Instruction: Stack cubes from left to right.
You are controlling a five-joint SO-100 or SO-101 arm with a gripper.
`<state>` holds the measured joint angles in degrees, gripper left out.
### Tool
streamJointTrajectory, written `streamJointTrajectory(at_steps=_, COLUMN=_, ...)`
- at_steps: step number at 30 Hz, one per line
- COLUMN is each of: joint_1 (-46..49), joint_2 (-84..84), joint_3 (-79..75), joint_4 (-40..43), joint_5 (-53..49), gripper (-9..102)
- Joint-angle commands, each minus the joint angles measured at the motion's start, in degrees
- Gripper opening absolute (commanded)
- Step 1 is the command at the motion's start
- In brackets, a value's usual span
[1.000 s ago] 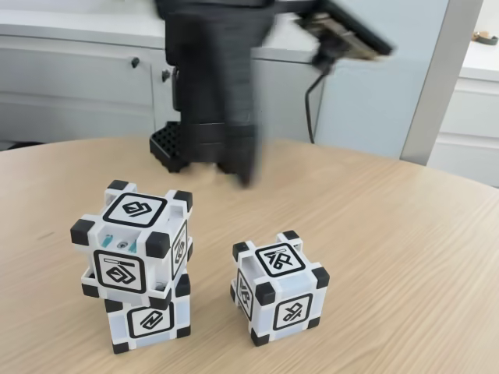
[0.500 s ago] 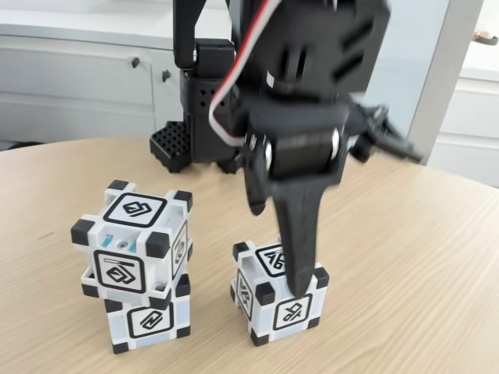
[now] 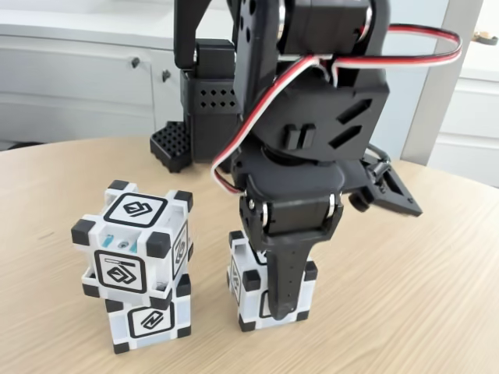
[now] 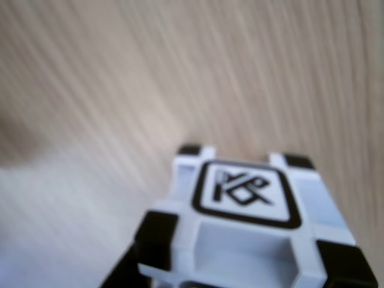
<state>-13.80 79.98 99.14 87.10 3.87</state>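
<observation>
Gripper (image 3: pixel 282 300): dropped over your lone cube (image 3: pixel 269 290), lower centre; grip can't be told.
Stack (image 3: pixel 134 265): two high, lower left, unchanged.
Meaning: third pick starting.

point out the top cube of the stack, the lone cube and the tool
top cube (image 3: pixel 134 210), fixed view, on its top glyph
lone cube (image 4: pixel 245 192), wrist view, on its top glyph
tool (image 3: pixel 284 300), fixed view, on the front finger over the lone cube
</observation>
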Motion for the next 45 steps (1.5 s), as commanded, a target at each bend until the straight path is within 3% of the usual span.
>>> streamJointTrajectory(at_steps=1, joint_1=0.26, joint_2=12.22, joint_3=-1.93, joint_4=-0.53, joint_5=-0.79, gripper=0)
streamJointTrajectory(at_steps=8, joint_1=0.26, joint_2=36.74, joint_3=-2.02, joint_4=-0.53, joint_5=-6.06, gripper=0)
streamJointTrajectory(at_steps=13, joint_1=4.39, joint_2=42.8, joint_3=-1.23, joint_4=-0.35, joint_5=-10.11, gripper=0)
streamJointTrajectory(at_steps=18, joint_1=14.24, joint_2=42.63, joint_3=-1.58, joint_4=-0.35, joint_5=-15.03, gripper=0)
streamJointTrajectory(at_steps=25, joint_1=20.3, joint_2=39.64, joint_3=-2.2, joint_4=2.46, joint_5=-18.81, gripper=0)
streamJointTrajectory(at_steps=36, joint_1=23.2, joint_2=25.58, joint_3=-17.4, joint_4=12.66, joint_5=-16.61, gripper=0)
streamJointTrajectory(at_steps=45, joint_1=23.2, joint_2=18.9, joint_3=-17.93, joint_4=16.87, joint_5=-17.49, gripper=0)
